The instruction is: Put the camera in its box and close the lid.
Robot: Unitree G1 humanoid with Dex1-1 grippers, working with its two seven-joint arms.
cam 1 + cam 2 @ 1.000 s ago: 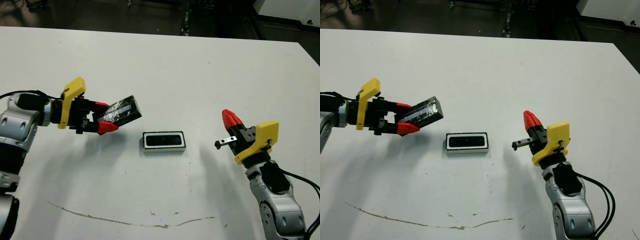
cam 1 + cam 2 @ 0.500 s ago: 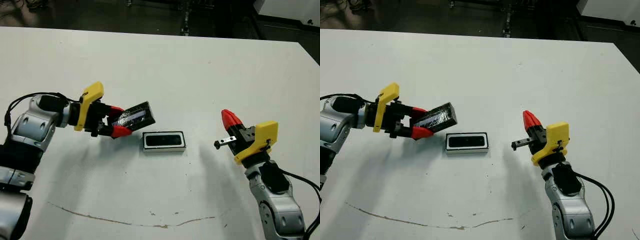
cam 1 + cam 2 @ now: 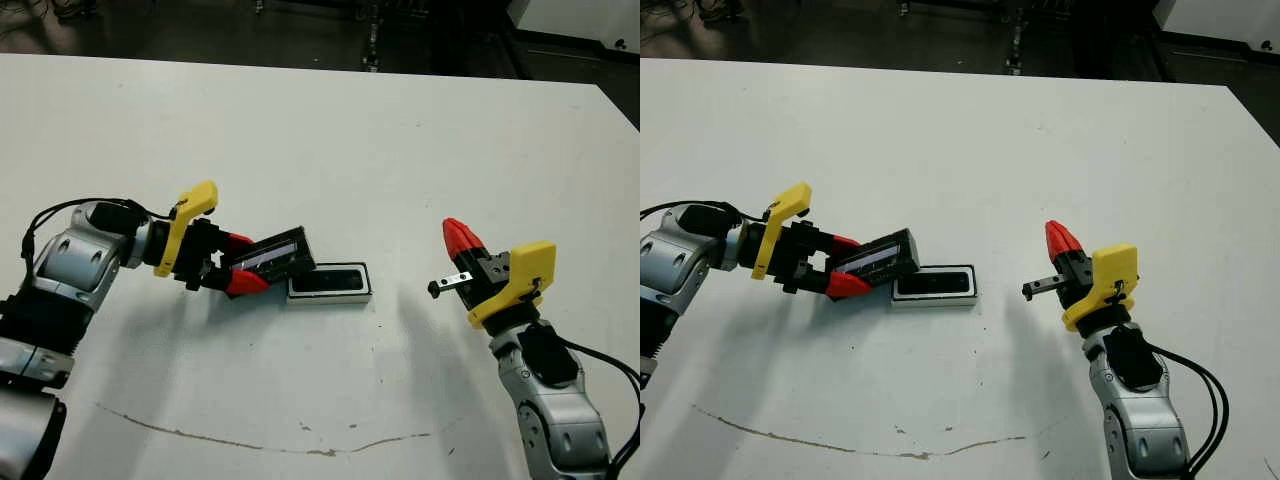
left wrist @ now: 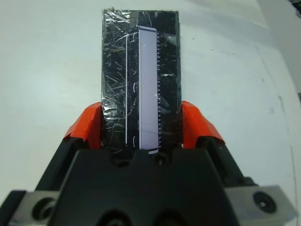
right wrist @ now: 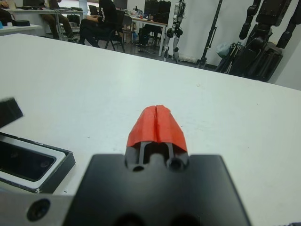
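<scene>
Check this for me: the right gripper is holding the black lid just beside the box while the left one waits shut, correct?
Sides are swapped. The head views show the left gripper holding the lid beside the box, while the right gripper waits shut.

My left gripper's [image 4: 141, 129] black body hides the near end of the lid [image 4: 140, 70] I hold. In my right wrist view the box [image 5: 30, 162] is cut off at the lower left edge
</scene>
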